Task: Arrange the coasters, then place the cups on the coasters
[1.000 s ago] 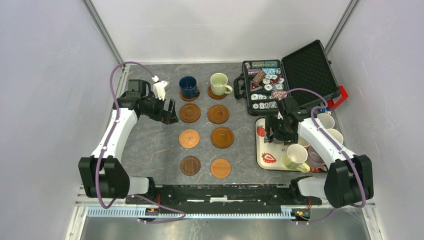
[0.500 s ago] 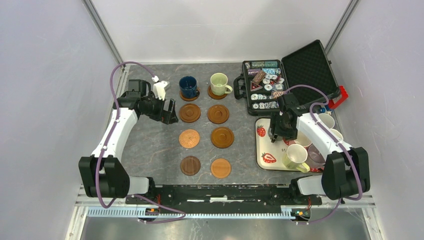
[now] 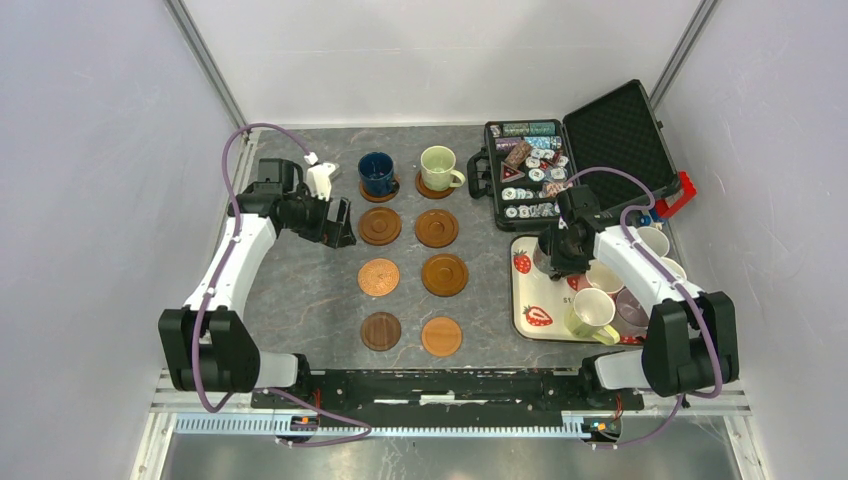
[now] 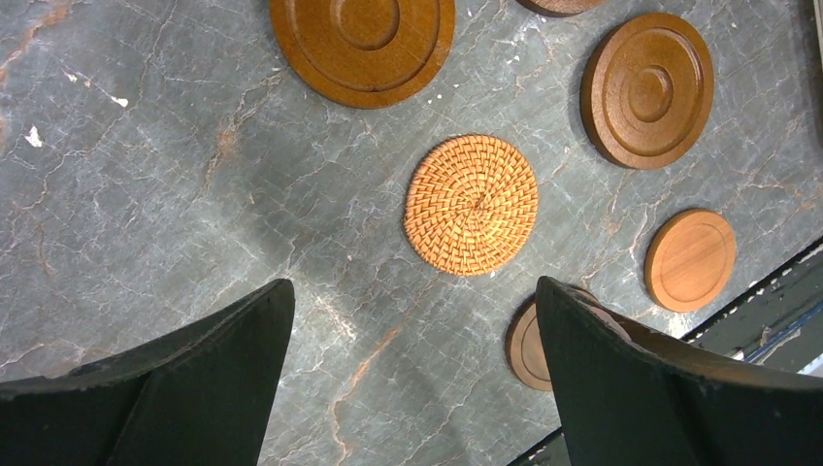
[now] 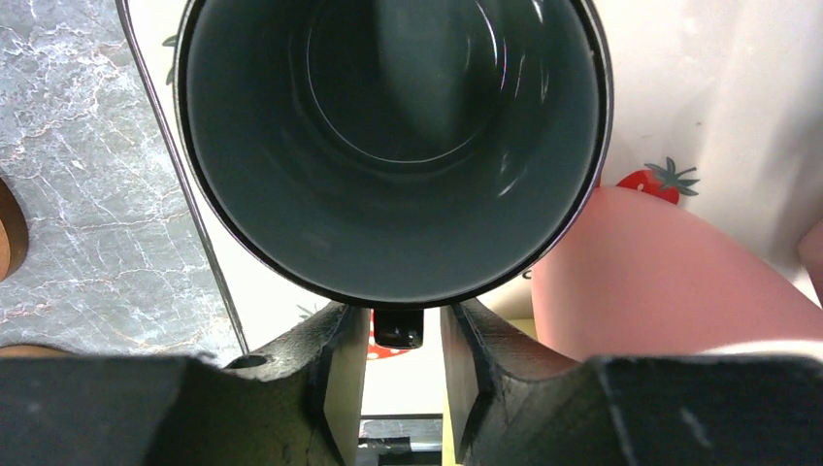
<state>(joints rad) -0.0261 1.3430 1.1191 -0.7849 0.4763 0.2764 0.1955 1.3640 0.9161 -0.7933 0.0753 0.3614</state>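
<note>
Eight round coasters lie in two columns. A dark blue cup (image 3: 376,172) and a pale green cup (image 3: 438,166) stand on the far pair. Several are bare, such as the coaster (image 3: 380,226) and the woven coaster (image 4: 472,205). My left gripper (image 3: 340,225) (image 4: 412,286) hangs open above the table beside them, holding nothing. My right gripper (image 3: 553,262) (image 5: 401,325) is over the tray (image 3: 525,290). Its jaws are narrowed on either side of the handle (image 5: 399,330) of a dark grey-green cup (image 5: 393,146), with a slim gap on each side. A pink cup (image 5: 660,282) stands next to it.
More cups crowd the tray's right side, among them a yellowish one (image 3: 593,312) and a white-looking one (image 3: 651,240). An open black case of poker chips (image 3: 560,170) lies just behind the tray. White walls close in the table on three sides.
My right gripper has shifted slightly toward the far side of the tray and its jaws have narrowed around the grey-green cup's handle. The left arm has not moved.
</note>
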